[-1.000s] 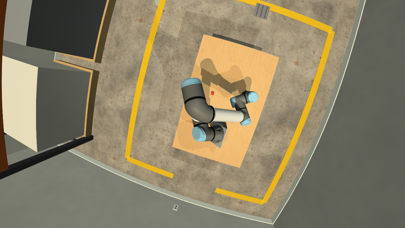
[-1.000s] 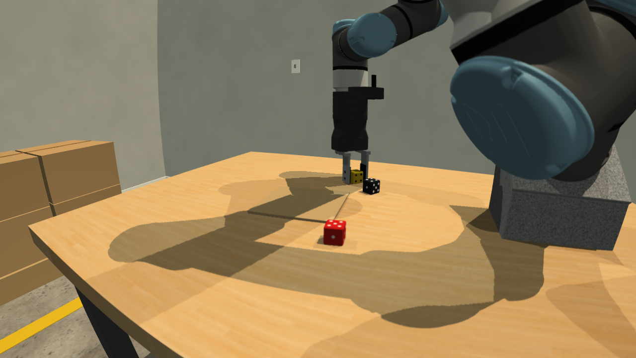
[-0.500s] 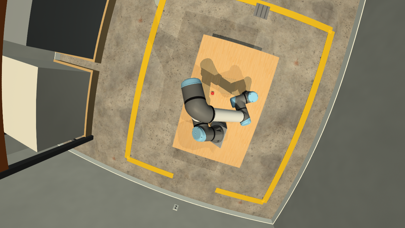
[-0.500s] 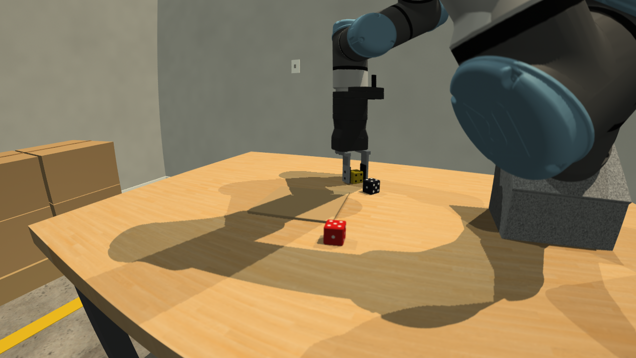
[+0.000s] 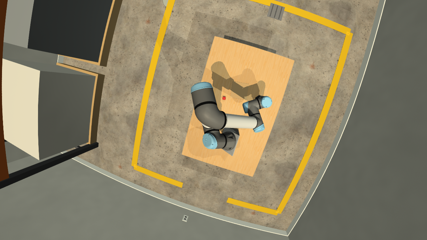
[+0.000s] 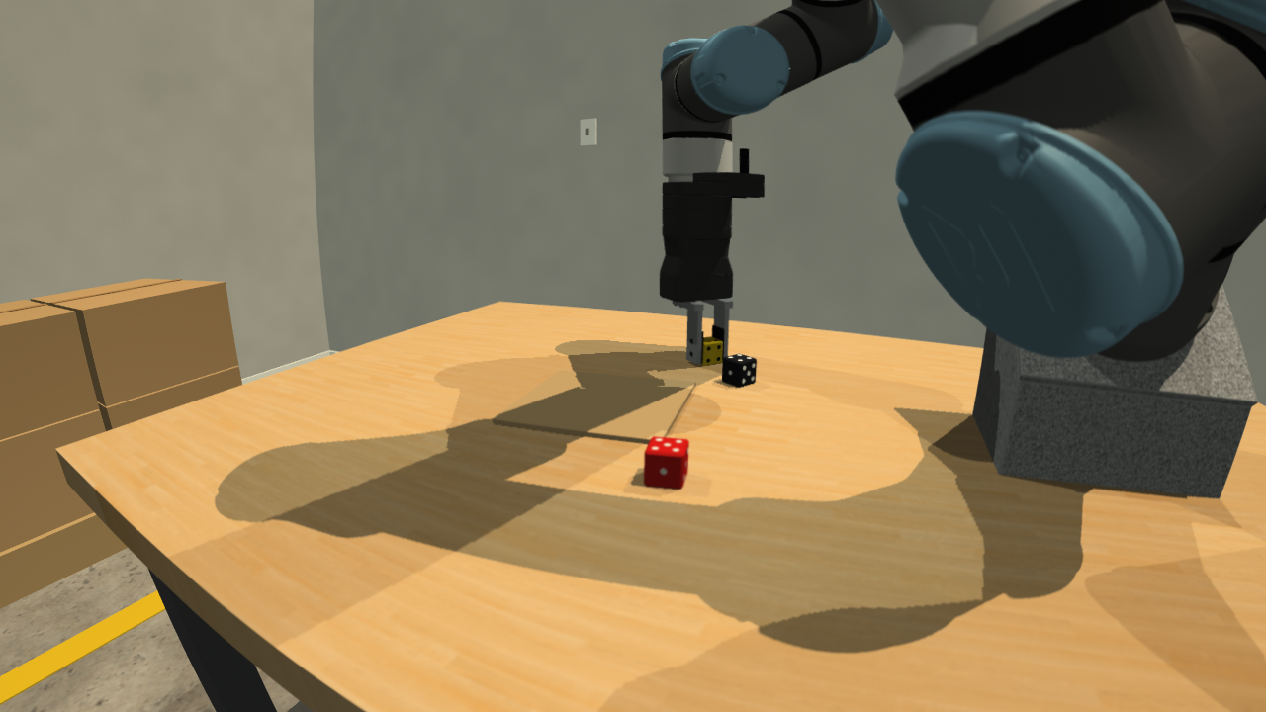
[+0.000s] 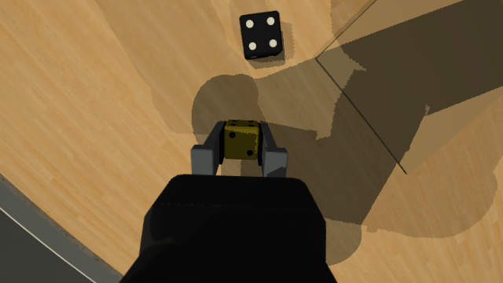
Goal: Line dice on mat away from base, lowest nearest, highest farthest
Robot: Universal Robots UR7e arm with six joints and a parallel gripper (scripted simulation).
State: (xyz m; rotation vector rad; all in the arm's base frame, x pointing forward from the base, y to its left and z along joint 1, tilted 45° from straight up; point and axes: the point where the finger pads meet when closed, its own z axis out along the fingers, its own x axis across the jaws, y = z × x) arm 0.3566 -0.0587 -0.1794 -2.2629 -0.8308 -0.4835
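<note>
Beside the black die (image 7: 261, 34), the hand (image 7: 240, 143) stood upright over the table (image 6: 371, 567) with its 2 fingers closed against opposite sides of the yellow die (image 7: 241, 139), gripping it. The yellow die showed 2 pips on its top face in the wrist view and, in the exterior view, sat low between the fingertips at about table level; whether it touched the wood cannot be told. The black die, 4 pips up, rested on the table just beside the yellow die, outside the mat (image 7: 393, 98), close to the mat's thin dark edge. The red die (image 6: 666, 461), 5 white pips up, lay on the table just outside the mat, well apart from the black die on the side nearer the exterior camera. The arm's grey pedestal (image 6: 1141, 442) stood to the right of the black die.
</note>
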